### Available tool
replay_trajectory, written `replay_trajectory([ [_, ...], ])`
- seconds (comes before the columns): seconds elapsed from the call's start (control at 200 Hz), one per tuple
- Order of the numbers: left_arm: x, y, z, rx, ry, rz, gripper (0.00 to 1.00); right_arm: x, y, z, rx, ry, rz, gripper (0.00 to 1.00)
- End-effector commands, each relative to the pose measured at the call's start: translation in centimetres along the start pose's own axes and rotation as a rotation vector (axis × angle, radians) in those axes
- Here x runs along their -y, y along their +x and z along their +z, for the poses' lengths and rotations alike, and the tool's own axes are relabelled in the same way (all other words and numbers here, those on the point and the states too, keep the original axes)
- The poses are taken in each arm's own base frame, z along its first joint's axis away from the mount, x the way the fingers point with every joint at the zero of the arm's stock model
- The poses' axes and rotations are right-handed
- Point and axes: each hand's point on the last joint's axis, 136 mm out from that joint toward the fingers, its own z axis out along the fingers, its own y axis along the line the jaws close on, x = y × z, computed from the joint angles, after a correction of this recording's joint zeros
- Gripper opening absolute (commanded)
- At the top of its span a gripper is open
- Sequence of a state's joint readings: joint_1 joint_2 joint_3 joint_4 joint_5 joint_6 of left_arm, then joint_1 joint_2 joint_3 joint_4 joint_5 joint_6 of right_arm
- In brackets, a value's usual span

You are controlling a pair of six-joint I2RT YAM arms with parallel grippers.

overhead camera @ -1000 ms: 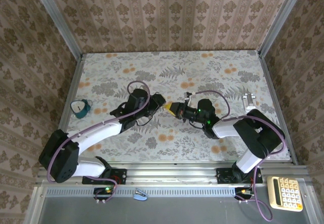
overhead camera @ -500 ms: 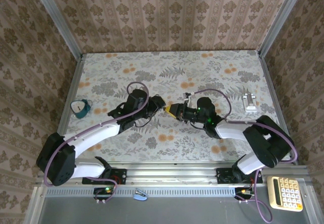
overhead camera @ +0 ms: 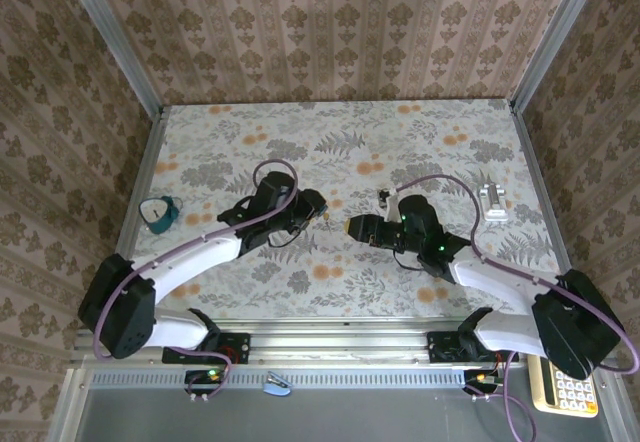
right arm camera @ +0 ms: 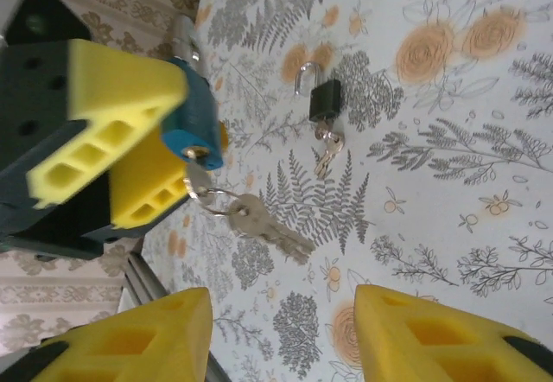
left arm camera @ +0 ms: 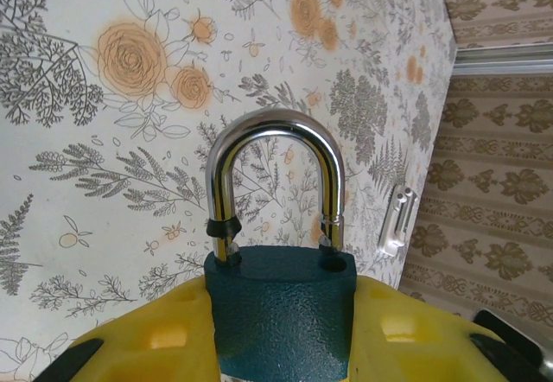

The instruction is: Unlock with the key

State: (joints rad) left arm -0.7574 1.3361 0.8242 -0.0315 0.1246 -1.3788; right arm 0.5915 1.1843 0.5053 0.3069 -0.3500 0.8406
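Note:
My left gripper (left arm camera: 281, 347) is shut on a blue padlock (left arm camera: 281, 313), its yellow pads clamped on both sides of the body. The silver shackle (left arm camera: 275, 131) stands raised, with its right leg lifted out of its hole. In the right wrist view the padlock (right arm camera: 192, 127) faces me with a key (right arm camera: 197, 175) in its keyhole. A ring with spare keys (right arm camera: 268, 226) hangs from that key. My right gripper (right arm camera: 285, 339) is open, holds nothing and sits a short way back from the key. From above, the left gripper (overhead camera: 318, 207) and right gripper (overhead camera: 352, 227) face each other at mid-table.
A small dark padlock (right arm camera: 324, 101) with its own keys (right arm camera: 327, 149) lies on the floral table, seen in the right wrist view. A white bracket (overhead camera: 492, 200) lies at the right edge. Patterned walls enclose the table on three sides.
My right gripper has opened, let go of the key and drawn back to the right. The key stays in the padlock. The left gripper has kept its hold and barely moved.

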Motion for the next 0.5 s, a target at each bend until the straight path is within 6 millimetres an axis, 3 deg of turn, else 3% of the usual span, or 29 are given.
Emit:
replay_trajectory([
  [0.0, 1.9, 0.1, 0.0, -0.025, 0.022, -0.026, 0.2, 1.0, -0.5, -0.7, 0.061, 0.05, -0.087, 0.54],
  [0.275, 2.7, 1.1, 1.5, -0.07, 0.032, -0.053, 0.21, -0.5, -3.4, -0.8, 0.265, -0.04, -0.14, 0.62],
  [0.495, 4.0, 1.9, 2.2, -0.103, 0.059, -0.058, 0.21, -1.5, -4.2, -0.4, 0.327, -0.098, -0.192, 0.61],
])
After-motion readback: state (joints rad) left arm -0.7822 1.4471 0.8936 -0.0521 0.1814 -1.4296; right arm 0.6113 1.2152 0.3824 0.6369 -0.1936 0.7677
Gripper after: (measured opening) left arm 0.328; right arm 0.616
